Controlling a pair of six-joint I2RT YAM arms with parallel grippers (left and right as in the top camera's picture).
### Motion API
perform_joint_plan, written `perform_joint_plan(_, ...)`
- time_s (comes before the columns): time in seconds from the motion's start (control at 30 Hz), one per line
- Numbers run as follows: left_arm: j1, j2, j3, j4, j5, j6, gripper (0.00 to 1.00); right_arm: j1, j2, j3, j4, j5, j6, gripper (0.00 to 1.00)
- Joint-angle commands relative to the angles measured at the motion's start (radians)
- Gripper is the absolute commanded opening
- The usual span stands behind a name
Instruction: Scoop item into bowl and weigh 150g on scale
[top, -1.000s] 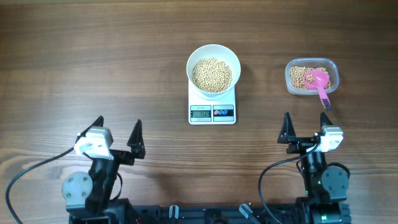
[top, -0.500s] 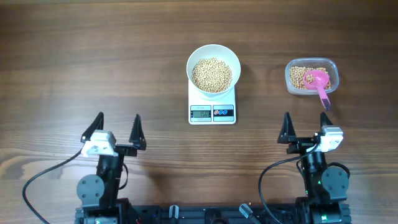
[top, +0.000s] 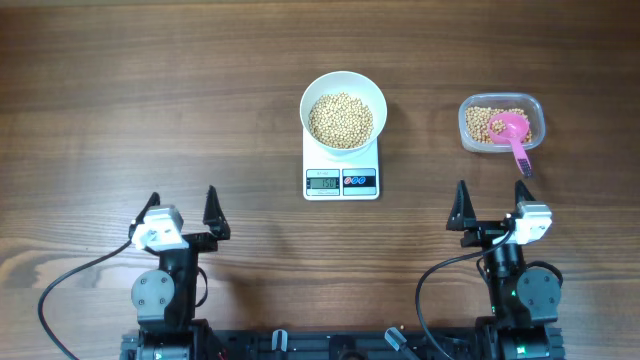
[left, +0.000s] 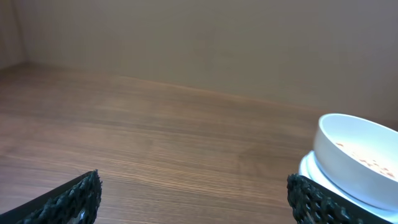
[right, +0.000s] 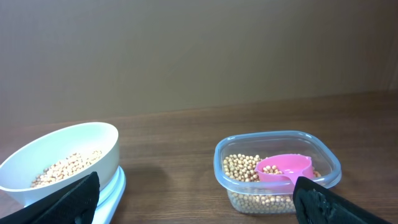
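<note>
The beans (top: 340, 120) lie heaped in the bowl (top: 343, 82) on the scale (top: 341, 182), and the pink scoop (top: 512, 130) rests in the tub (top: 466, 112), so scooping looks finished. The left gripper (top: 182, 195) and right gripper (top: 491, 188) stand wide and empty, well apart from them. What remains is confirming the display, which is too small to read surely.

One bowl (top: 306, 100), one scale (top: 342, 181), one clear tub (top: 463, 125), one pink scoop (top: 512, 135), two heaps of beans (top: 340, 120), and two grippers: left gripper (top: 182, 194), right gripper (top: 491, 186).
</note>
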Motion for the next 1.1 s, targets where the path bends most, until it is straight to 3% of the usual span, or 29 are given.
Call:
perform_joint_plan(0.0,-0.006,-0.011,-0.006,0.005,-0.087,-0.008,1.00,0.003,-0.010,-0.001,0.003,0.017,-0.018,1.00)
perform_joint_plan(0.1,-0.006,-0.011,-0.006,0.001,-0.050,0.009,1.00,0.003,-0.010,-0.001,0.003,0.017,-0.018,1.00)
perform_joint_plan(0.2,-0.006,-0.011,-0.006,-0.007,0.035,0.103,1.00,0.003,-0.010,-0.001,0.003,0.017,-0.018,1.00)
perform_joint_plan(1.07,-0.006,-0.011,-0.006,-0.004,0.034,0.100,1.00,0.003,-0.010,-0.001,0.003,0.017,-0.018,1.00)
